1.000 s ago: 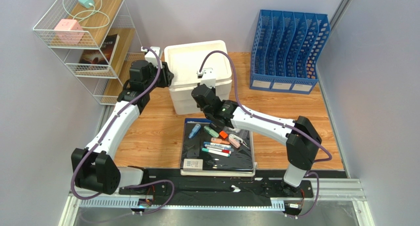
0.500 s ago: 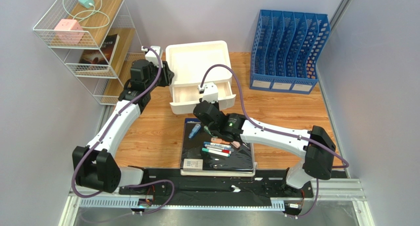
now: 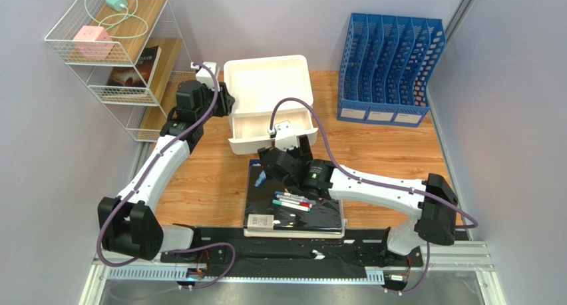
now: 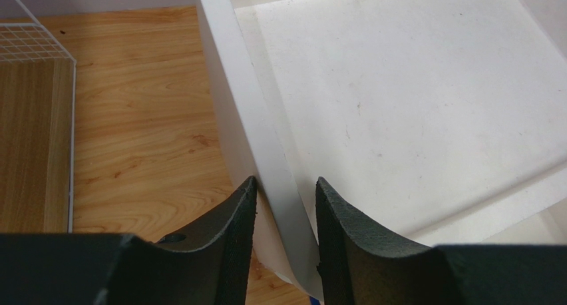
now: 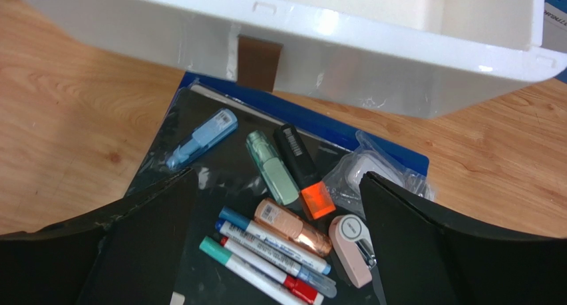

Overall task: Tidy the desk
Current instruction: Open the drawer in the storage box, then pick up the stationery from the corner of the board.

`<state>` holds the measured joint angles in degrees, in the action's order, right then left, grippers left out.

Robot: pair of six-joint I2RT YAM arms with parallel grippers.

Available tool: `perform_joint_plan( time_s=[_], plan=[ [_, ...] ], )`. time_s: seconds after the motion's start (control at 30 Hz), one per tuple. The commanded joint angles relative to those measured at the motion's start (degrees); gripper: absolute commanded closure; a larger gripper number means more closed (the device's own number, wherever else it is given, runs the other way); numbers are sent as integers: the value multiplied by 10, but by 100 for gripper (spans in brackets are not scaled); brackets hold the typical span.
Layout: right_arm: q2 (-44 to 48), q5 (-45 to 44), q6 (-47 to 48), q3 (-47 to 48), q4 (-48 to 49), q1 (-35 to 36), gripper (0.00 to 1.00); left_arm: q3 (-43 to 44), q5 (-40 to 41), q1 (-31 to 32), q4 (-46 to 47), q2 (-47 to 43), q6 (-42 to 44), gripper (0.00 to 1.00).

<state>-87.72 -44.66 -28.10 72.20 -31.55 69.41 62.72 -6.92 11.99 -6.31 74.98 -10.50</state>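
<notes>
- Pale lilac walls close round the desk (image 3: pixel 379 142), a broad slab of orange-brown planks that fills the floor of the scene and carries everything else.
- At its far left stands a wire shelf (image 3: pixel 113 58), and at the far right a blue file rack (image 3: pixel 389 68).
- In the middle of the far side sits a white box (image 3: pixel 266 85), with its drawer (image 3: pixel 249 126) pulled out toward the arms.
- Just in front of the drawer, near the arms' bases, lies a dark folder (image 3: pixel 293 218) strewn with small things.
- The left claw (image 4: pixel 286 185) is clamped on the left wall of the white box, one finger outside and one inside.
- The right claw (image 5: pixel 278 177) hangs spread wide and holds nothing, well above the folder's clutter.
- Below it lie a blue pen (image 5: pixel 203 138), a green highlighter (image 5: pixel 271 166), an orange-tipped marker (image 5: pixel 303 168) and a few more markers (image 5: pixel 266 252) side by side.
- To my eye the desk itself is heavy, stiff and smooth, and it is not a thing to be gripped.
- Tidying it looks to mean lifting the loose bits off it and into the drawer.
- Those pens look light, hard and round, so they are likely to roll or slip.
- A pinch across the middle of a barrel seems the safest hold.
</notes>
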Motion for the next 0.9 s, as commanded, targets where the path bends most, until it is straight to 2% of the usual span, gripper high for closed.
perform_joint_plan(
  time_s=[0.0,0.03,0.13,0.17,0.37,0.6,0.87],
  plan=[
    [53,-20,-13,22,-68,42,3,-23,3,2,-82,24,27,55],
    [57,-17,-27,6,-75,51,4,-22,5,2,-86,22,31,53],
    [62,5,-45,-36,-88,54,7,-8,22,2,-103,15,44,37],
    [64,11,-52,-50,-87,55,7,-1,25,2,-107,13,47,26],
    [70,78,-65,-137,-59,66,9,4,52,1,-123,-26,68,1],
    [84,145,-70,-199,-11,81,18,-43,52,-1,-125,-93,84,1],
    [89,186,-64,-234,29,85,26,-123,51,-2,-70,-128,94,1]
  ],
)
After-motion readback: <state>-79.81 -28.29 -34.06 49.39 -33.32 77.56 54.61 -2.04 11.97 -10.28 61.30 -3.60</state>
